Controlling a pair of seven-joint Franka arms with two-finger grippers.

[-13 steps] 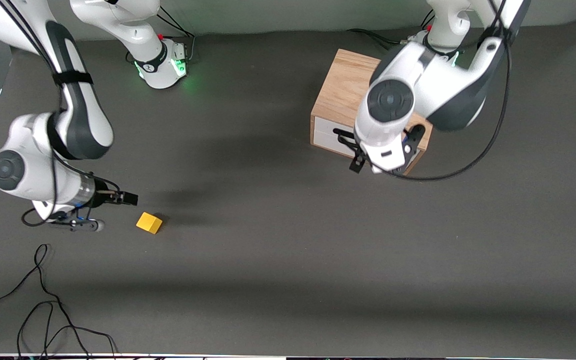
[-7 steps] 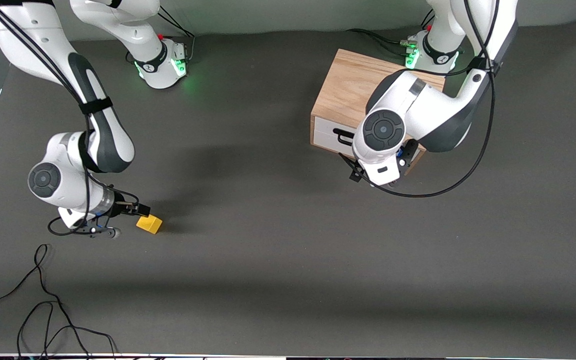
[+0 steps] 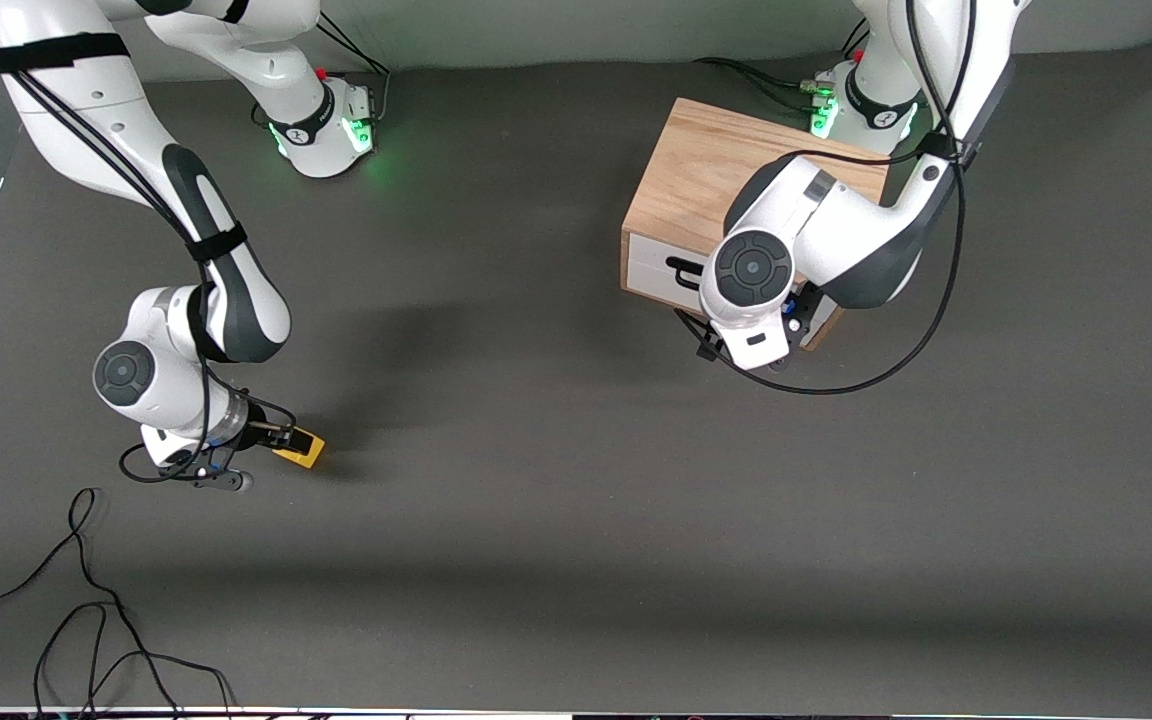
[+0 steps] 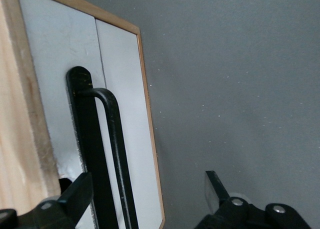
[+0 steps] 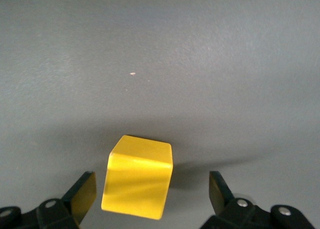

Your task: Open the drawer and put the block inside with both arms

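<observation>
The yellow-orange block (image 3: 303, 449) lies on the dark table toward the right arm's end. My right gripper (image 3: 261, 456) is low at the block and open. In the right wrist view the block (image 5: 138, 176) sits between the two open fingers (image 5: 82, 191), not touching either; the gripper (image 5: 151, 191) is empty. The oak cabinet (image 3: 696, 165) stands near the left arm's base, and its white drawer (image 3: 648, 270) is shut. My left gripper (image 3: 754, 338) is open in front of the drawer. In the left wrist view (image 4: 147, 186) the black bar handle (image 4: 114, 149) lies between the fingers, close to one of them.
Loose black cables (image 3: 86, 600) lie on the table near the front camera at the right arm's end. The left arm's cable (image 3: 886, 350) loops over the table beside the cabinet. The green-lit bases (image 3: 326, 130) stand along the table's edge farthest from the front camera.
My right gripper has moved to the block and now straddles it. My left gripper has shifted in closer to the drawer front around the handle. The block and drawer have not moved.
</observation>
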